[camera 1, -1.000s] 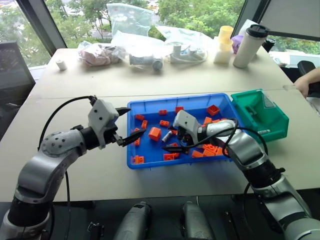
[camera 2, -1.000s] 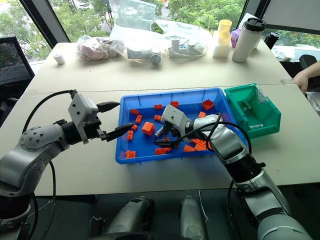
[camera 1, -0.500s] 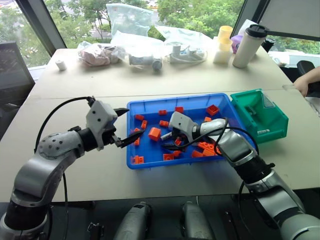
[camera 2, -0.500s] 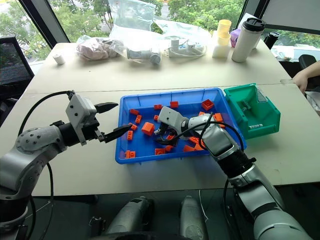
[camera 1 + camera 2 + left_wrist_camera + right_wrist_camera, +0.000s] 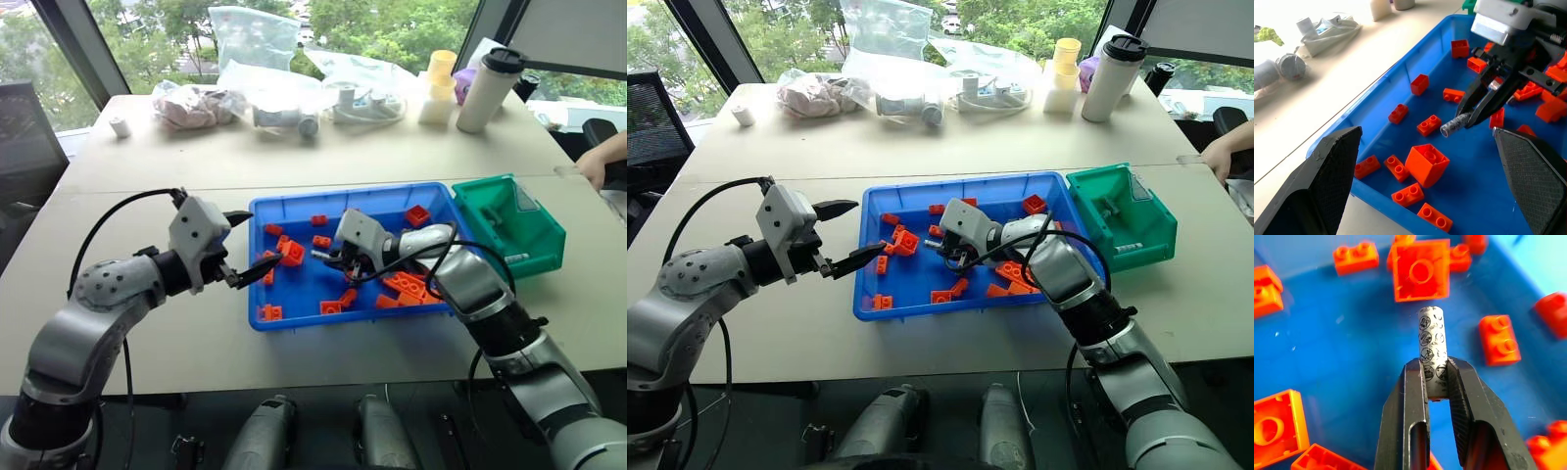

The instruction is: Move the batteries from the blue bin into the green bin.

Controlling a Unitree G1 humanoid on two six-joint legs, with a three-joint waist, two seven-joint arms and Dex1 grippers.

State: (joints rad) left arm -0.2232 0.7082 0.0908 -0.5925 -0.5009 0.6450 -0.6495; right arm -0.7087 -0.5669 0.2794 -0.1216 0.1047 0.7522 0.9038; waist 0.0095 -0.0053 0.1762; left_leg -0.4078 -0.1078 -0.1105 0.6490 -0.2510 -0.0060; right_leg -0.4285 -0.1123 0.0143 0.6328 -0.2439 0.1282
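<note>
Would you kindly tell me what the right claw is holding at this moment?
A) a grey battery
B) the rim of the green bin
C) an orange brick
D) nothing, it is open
A: the right claw is clamped on one end of a grey battery, held above the floor of the blue bin.

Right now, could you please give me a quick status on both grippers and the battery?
Right gripper shut on small silver-grey battery, above large blue plastic bin. Left gripper open, empty. Small teal-green bin unobstructed.

grey printed battery [image 5: 1431,348] pinched in right tool [image 5: 1437,392], lifted above blue bin [image 5: 294,318]; green bin [image 5: 509,227] just beside
</note>
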